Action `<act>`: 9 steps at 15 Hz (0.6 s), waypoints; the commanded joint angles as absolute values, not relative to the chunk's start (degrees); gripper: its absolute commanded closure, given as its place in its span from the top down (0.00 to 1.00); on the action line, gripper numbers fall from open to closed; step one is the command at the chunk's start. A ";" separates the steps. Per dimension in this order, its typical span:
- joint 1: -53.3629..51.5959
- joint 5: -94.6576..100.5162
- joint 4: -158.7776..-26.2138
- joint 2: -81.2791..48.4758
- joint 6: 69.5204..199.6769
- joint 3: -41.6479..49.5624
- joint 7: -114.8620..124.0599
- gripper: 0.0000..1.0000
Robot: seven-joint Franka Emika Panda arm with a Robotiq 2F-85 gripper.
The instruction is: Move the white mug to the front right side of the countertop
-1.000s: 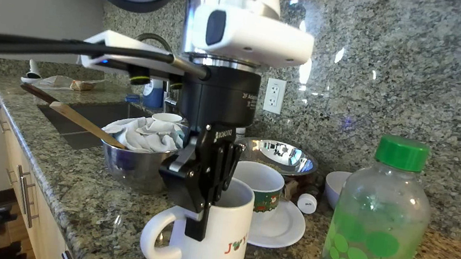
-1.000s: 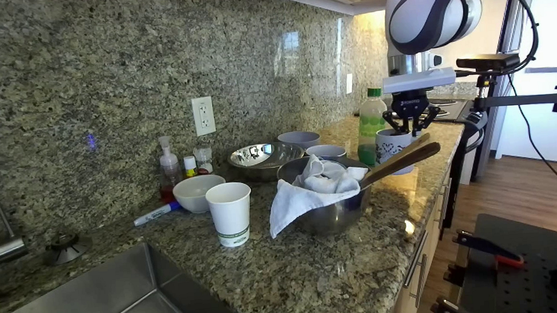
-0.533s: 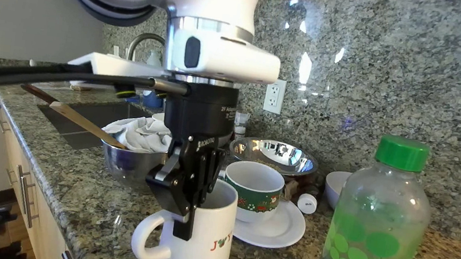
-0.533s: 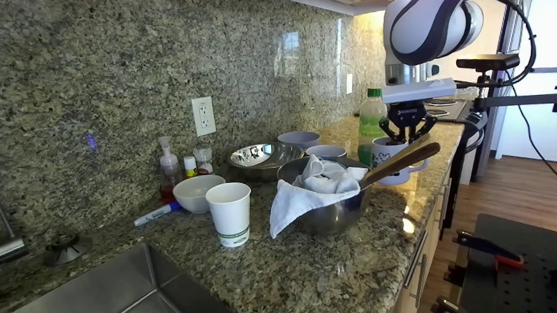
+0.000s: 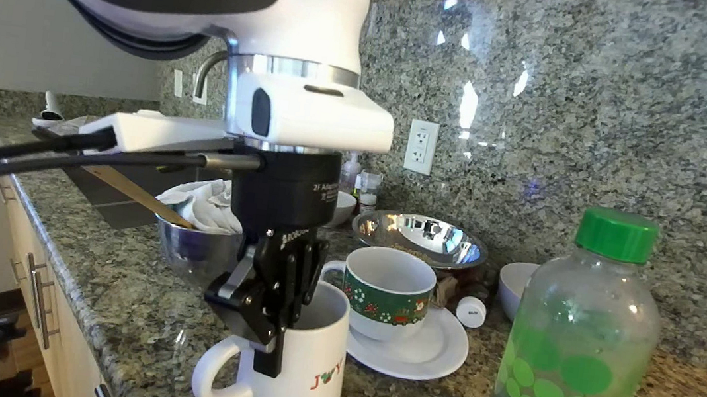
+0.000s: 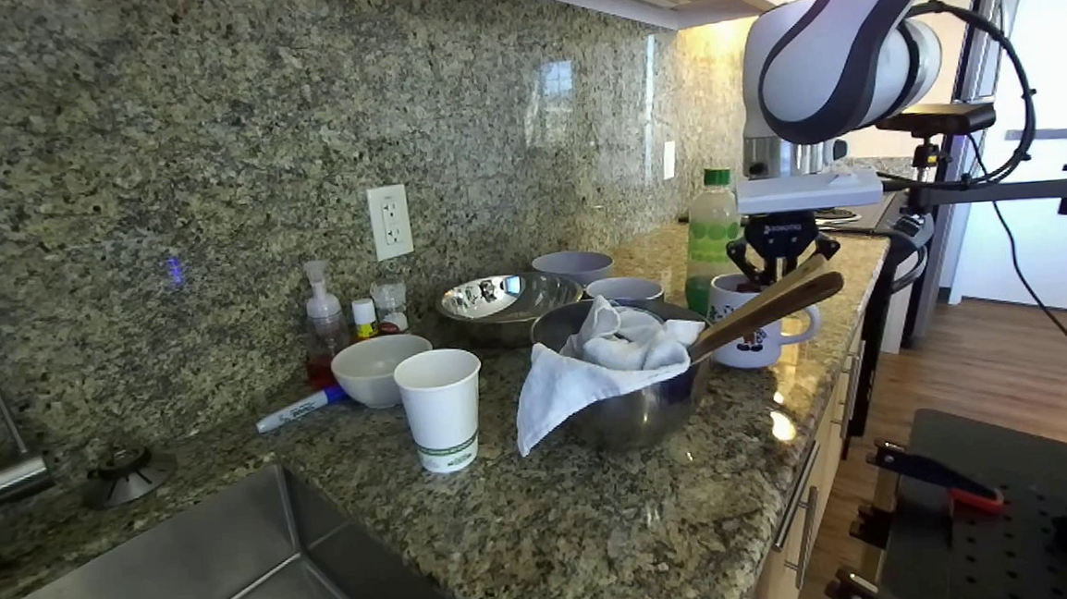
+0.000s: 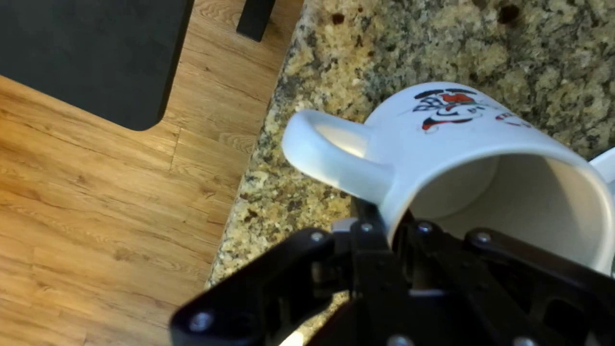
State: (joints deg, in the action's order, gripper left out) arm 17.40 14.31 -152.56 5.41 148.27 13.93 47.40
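We read "JOY" on white mug (image 5: 298,389), "2F Ada" on black coupling (image 5: 281,190); fingers (image 5: 269,361) drawn together, pinching mug's wall, one inside, one outside

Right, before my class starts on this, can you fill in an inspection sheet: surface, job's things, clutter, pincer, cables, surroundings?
Surface: speckled granite countertop, glossy.
Job's things: white mug, upright; whether its base touches down, cannot tell.
Clutter: plastic bottle; green-patterned cup on a saucer; deep metal bowl holding a white cloth; paper cup.
Pincer: shut on the white mug's wall, one of its fingers outside, the other inside.
Cables: black cable leading off to one side, apart from the white mug.
Surroundings: granite backsplash with outlet; sink; wood floor.
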 commanded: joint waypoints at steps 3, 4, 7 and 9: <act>17.69 14.79 -155.25 6.96 152.93 12.65 49.08 0.06; 17.75 15.07 -155.61 6.99 153.60 12.47 49.35 0.06; 17.91 15.43 -156.75 7.11 155.93 12.00 49.84 0.06; 18.00 15.41 -157.43 6.83 157.29 11.75 49.97 0.06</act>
State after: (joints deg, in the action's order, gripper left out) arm 17.40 14.32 -155.68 5.41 154.54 12.62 47.59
